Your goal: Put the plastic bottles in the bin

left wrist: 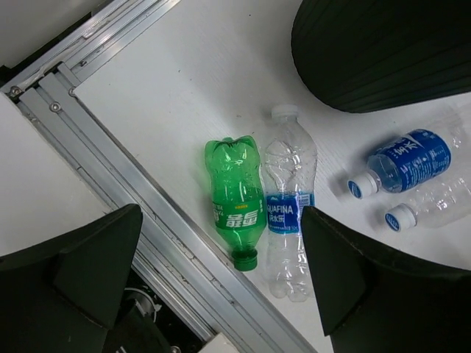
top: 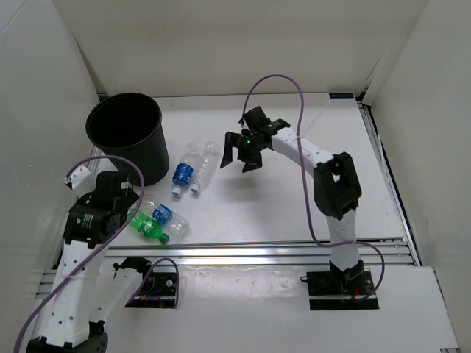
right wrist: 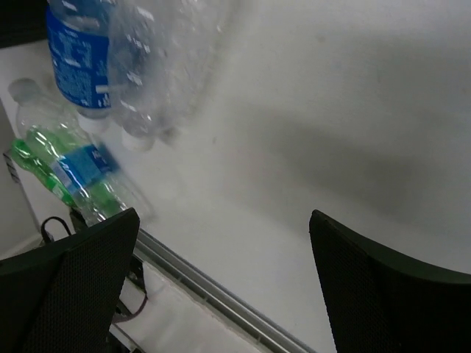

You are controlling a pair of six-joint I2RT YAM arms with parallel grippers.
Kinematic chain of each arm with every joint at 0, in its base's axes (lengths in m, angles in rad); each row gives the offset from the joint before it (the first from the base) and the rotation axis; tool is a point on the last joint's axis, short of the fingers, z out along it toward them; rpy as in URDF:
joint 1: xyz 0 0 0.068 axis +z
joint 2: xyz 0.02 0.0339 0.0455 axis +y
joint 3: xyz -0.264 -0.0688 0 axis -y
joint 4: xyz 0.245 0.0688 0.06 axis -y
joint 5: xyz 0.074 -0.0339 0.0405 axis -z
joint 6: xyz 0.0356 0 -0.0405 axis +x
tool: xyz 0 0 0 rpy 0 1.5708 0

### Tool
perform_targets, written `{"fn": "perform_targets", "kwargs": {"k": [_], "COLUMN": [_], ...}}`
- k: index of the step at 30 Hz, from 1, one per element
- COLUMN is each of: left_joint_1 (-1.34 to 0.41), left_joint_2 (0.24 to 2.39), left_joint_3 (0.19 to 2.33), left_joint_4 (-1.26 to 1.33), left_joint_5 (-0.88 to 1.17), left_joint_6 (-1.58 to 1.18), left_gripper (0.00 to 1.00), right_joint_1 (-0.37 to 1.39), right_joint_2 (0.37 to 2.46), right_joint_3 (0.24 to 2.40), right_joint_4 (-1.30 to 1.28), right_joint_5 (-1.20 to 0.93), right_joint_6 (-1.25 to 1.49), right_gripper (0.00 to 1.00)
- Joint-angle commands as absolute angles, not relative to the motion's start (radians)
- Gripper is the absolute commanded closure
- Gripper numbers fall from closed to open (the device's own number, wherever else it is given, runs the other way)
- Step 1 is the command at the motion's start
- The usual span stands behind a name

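Four bottles lie flat on the table [top: 280, 213], none in the bin [top: 124, 132] yet, so this is the first pick. The green bottle [left wrist: 237, 198] and the clear blue-labelled bottle [left wrist: 288, 202] lie side by side, touching, near the front rail [top: 294, 250], right under the left claw [left wrist: 221, 243], which is spread wide and holds nothing. The next move is probably for the right claw to drop down, close across the plain clear one's body and carry it to the bin, which is back left, black, round and upright with an open top. The blue-wrapped bottle [top: 182, 175] and the plain clear bottle [top: 204, 163] lie just right of the bin, caps toward the front. All look thin and crinkly, likely to squash or roll. The right claw [top: 241, 153] hovers beside that pair, also wide and empty
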State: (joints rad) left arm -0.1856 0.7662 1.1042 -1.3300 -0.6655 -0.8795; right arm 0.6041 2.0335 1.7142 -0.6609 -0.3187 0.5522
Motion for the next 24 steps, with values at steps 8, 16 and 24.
{"fn": "perform_targets", "kwargs": {"k": [8,16,24], "left_joint_1": [-0.19,-0.19,-0.19], "left_joint_2": [0.488,0.499,0.544], "left_joint_3": [1.002,1.051,1.071], "left_joint_4": [-1.217,-1.335,-1.344], "left_joint_5": [-0.568,-0.597,-0.606], "left_joint_6": [-0.801,-0.845,-0.821], "left_gripper": [0.0,0.0,0.0], "right_joint_1": [0.549,0.549,0.558], "right_joint_2": [2.354,2.56,2.695], "right_joint_3": [2.049,2.238,2.313], "right_joint_4": [-0.52,-0.407,-0.298], "right_joint_5": [-0.61,-0.736,-0.807], "right_joint_6": [0.635,0.79,0.945], "right_gripper": [0.0,0.0,0.0]}}
